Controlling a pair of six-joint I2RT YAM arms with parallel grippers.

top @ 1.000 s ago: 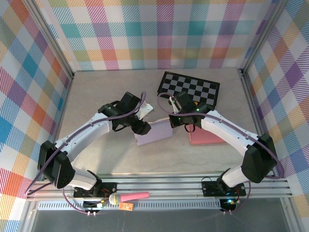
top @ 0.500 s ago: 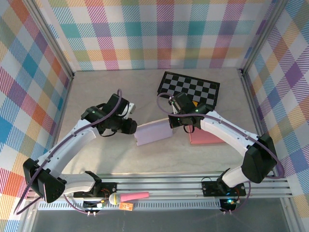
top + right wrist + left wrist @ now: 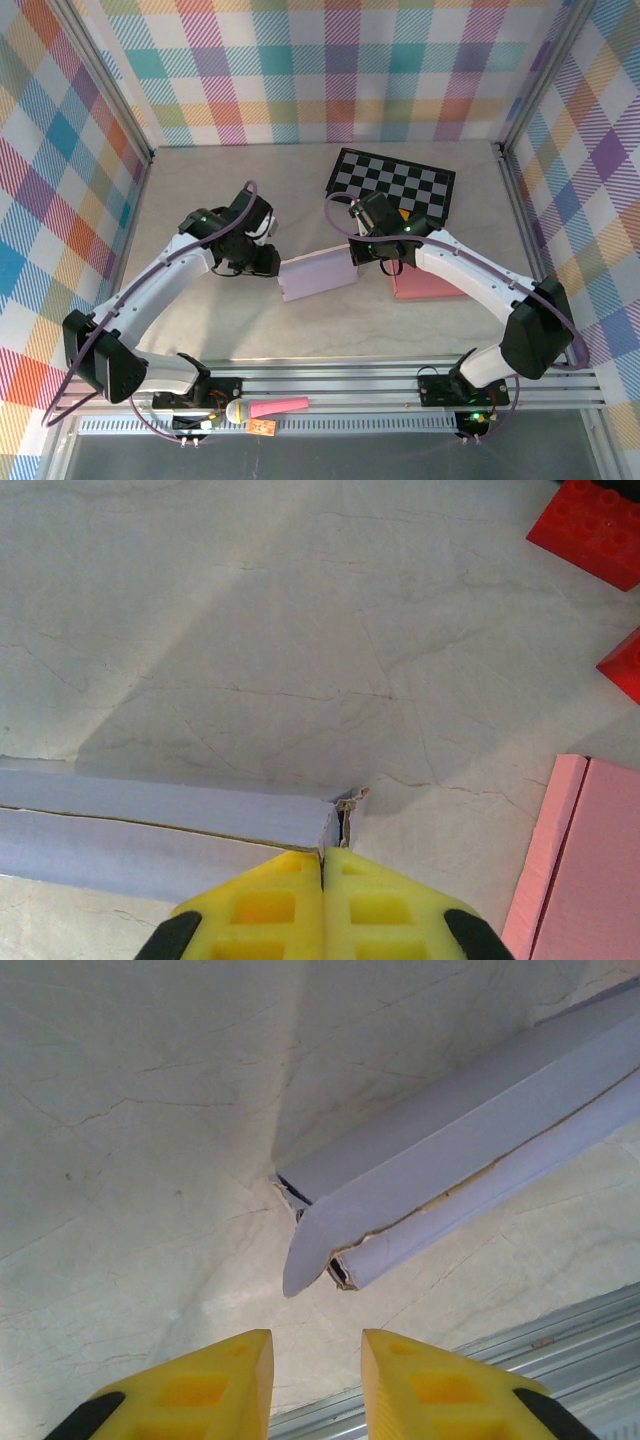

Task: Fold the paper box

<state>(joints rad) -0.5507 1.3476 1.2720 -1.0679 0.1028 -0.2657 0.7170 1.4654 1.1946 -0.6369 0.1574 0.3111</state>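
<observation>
The lavender paper box (image 3: 318, 276) lies on the table between the two arms. My right gripper (image 3: 352, 255) is at its right end, shut on the thin edge of the box (image 3: 160, 825) where the torn corner shows; the yellow fingers (image 3: 270, 905) meet with the card between them. My left gripper (image 3: 268, 262) stands just off the left end, open and holding nothing. In the left wrist view the box (image 3: 470, 1150) runs away to the upper right. Its loose end flap (image 3: 310, 1250) hangs a short way ahead of the left gripper (image 3: 315, 1345).
A flat pink box (image 3: 425, 283) lies right of the lavender one, close to the right gripper. A black-and-white checkerboard (image 3: 395, 183) sits behind, with red bricks (image 3: 590, 530) near it. A pink microphone (image 3: 270, 408) rests on the front rail.
My left gripper has drawn back to the left off the box's left end and now stands clear of it. The right gripper has kept its hold and place.
</observation>
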